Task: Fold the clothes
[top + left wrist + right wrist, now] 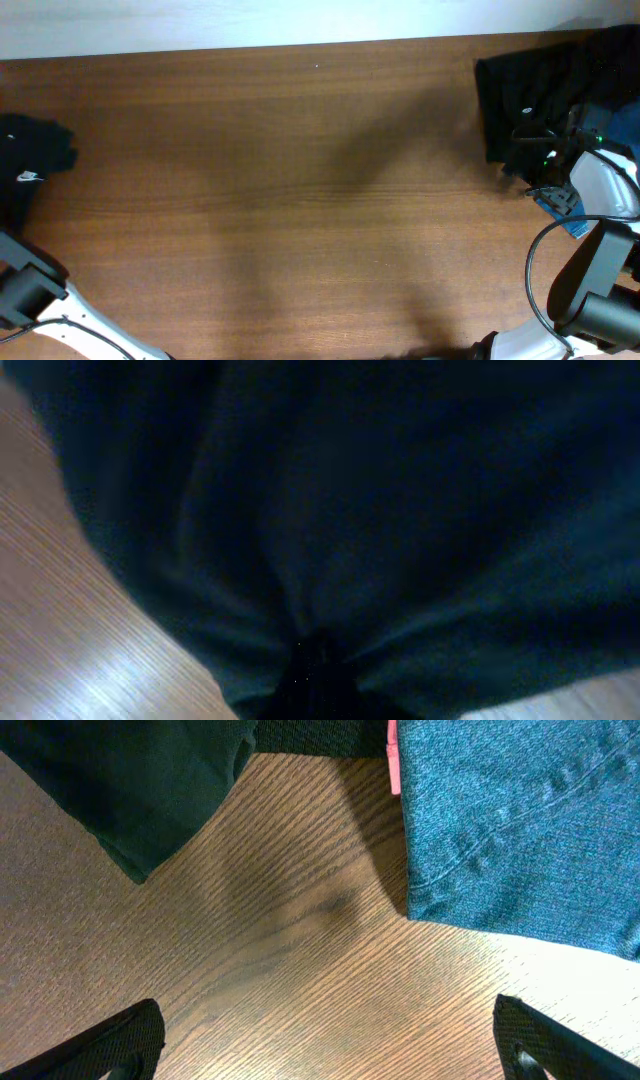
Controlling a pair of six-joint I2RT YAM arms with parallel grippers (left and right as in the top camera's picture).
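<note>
Overhead: black T-shirt (pixel 32 158) bunched at the far left of the table (pixel 300 200), small white logo (pixel 28 177) facing up; its left part is cut off by the frame edge, so its full outline is not readable.

Left arm (pixel 30 290) enters at the lower left corner; its tip is right at the left edge of the overhead frame.

Left wrist view: dark cloth fills nearly everything, blurred; only a wedge of wood shows at the left and a sliver at the lower right. Left gripper (pixel 318 678) is clenched; the fingers themselves are lost in the dark, but the folds draw together to one point at the bottom centre, which reads as a pinch on the black T-shirt.

Right arm (pixel 600 260) stands at the right edge, over a dark pile (pixel 525 95) of cloth in the far right corner; the pile is partly hidden by the arm.

Right wrist view: right gripper (pixel 325 1050) released, fingertips (pixel 110 1040) wide apart at the bottom corners, bare wood between them; blue cloth (pixel 520 820) with a stitched seam at upper right, cut off by the frame; a pink strip (pixel 394 760) along its edge, kind unclear; dark cloth at upper left, also cut off.
</note>
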